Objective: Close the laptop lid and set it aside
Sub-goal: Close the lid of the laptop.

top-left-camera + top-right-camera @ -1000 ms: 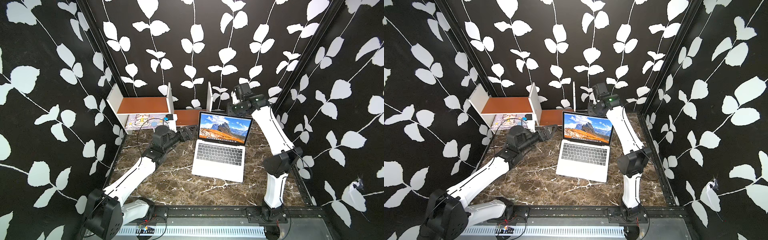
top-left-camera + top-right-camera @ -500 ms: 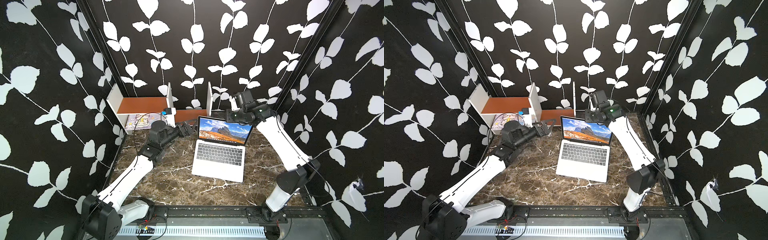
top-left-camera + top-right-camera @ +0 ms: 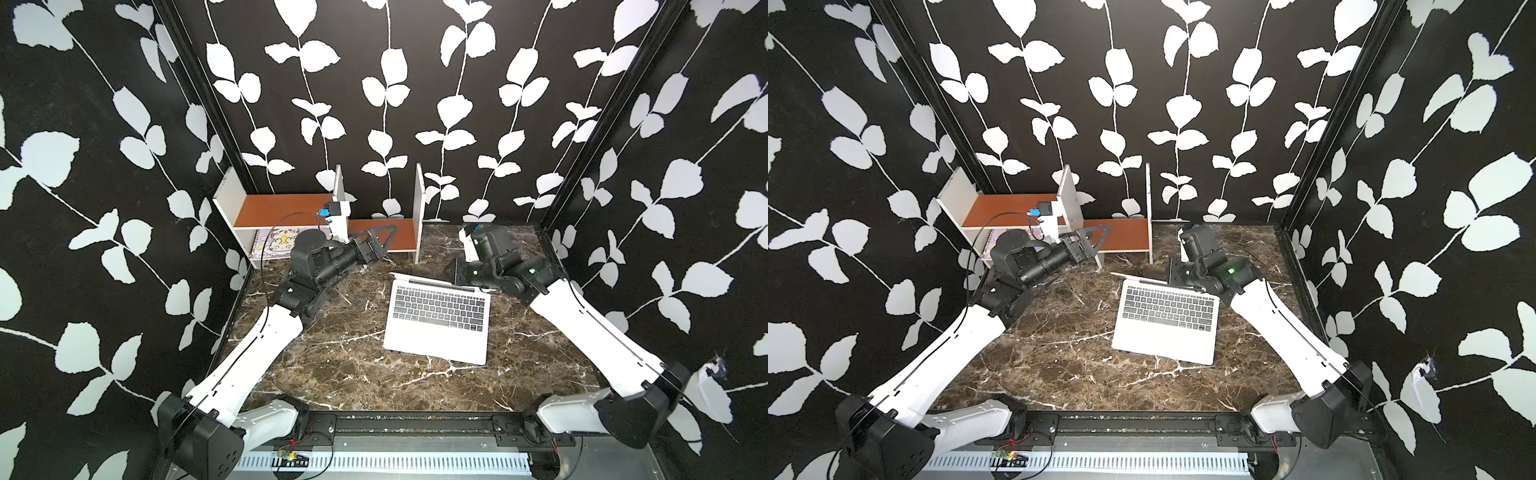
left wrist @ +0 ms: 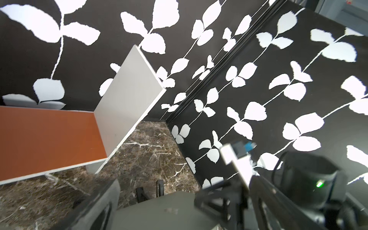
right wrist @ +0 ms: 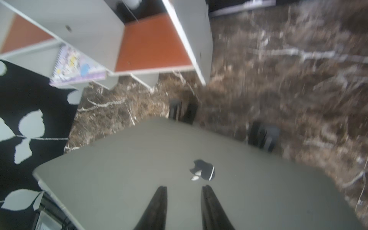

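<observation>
The silver laptop (image 3: 436, 336) (image 3: 1163, 336) lies on the marble table with its keyboard showing. Its lid (image 3: 419, 279) (image 3: 1142, 279) leans forward over the keys and appears edge-on in both top views, the screen hidden. My right gripper (image 3: 459, 272) (image 5: 183, 189) is behind the lid. Its fingers (image 5: 159, 203) stand a narrow gap apart, tips against the lid's outer face (image 5: 139, 169) just below the apple logo, with nothing between them. My left gripper (image 3: 384, 245) (image 3: 1096, 243) hangs wide open left of the lid, near the shelf, touching nothing.
A white shelf with orange boards (image 3: 291, 205) stands at the back left, a cartoon spiral notebook (image 3: 274, 245) (image 5: 75, 65) under it. Black stand feet (image 5: 182, 110) (image 4: 149, 192) rest on the table behind the laptop. Patterned walls close three sides.
The lid has swung from upright, screen showing, down and forward over the keyboard, with my right gripper following behind it. My left gripper has risen slightly toward the shelf.
</observation>
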Robot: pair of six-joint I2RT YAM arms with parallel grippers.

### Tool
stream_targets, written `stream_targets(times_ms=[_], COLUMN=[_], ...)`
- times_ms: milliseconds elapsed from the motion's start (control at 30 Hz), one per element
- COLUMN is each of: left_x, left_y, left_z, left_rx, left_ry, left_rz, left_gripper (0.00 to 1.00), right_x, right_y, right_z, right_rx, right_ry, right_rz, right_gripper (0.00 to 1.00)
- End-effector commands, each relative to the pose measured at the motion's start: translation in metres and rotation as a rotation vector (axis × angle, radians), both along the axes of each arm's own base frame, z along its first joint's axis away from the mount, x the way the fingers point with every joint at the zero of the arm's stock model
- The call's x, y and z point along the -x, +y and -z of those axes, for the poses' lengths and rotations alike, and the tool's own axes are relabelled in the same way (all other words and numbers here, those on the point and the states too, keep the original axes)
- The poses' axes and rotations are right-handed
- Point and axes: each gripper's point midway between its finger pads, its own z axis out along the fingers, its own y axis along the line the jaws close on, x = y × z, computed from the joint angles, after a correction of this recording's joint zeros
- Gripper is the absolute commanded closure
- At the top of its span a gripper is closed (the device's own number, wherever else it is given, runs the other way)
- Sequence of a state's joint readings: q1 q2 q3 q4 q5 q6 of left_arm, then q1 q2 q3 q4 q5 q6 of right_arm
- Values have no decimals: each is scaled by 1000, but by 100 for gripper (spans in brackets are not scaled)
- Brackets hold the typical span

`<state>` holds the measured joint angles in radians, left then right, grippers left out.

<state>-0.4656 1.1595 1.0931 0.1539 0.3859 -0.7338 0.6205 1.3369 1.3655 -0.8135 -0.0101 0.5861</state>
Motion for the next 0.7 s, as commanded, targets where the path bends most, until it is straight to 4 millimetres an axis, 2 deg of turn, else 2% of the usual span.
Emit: stream_targets(times_ms=[0, 200, 333, 500, 667], left_x=[5, 6, 6, 9, 16], left_y=[-5, -7, -7, -10, -20], left_z=[-12, -12, -15, -21, -31], left_rx=[10, 17, 30, 46, 56], left_ry=[-21, -13, -13, -15, -31], left_rz=[31, 35, 37, 49, 87], left_gripper=[1, 1, 1, 1, 1], right_x=[18, 34, 34, 30, 25], right_y=[9, 20, 25, 22, 8], right_z=[17, 28, 27, 10, -20], right_rx=[-60, -136, -195, -227, -332], right_ry=[54, 61, 42, -23, -136], right_rz=[6, -3, 2, 15, 47], right_gripper=[69, 69, 69, 67, 64])
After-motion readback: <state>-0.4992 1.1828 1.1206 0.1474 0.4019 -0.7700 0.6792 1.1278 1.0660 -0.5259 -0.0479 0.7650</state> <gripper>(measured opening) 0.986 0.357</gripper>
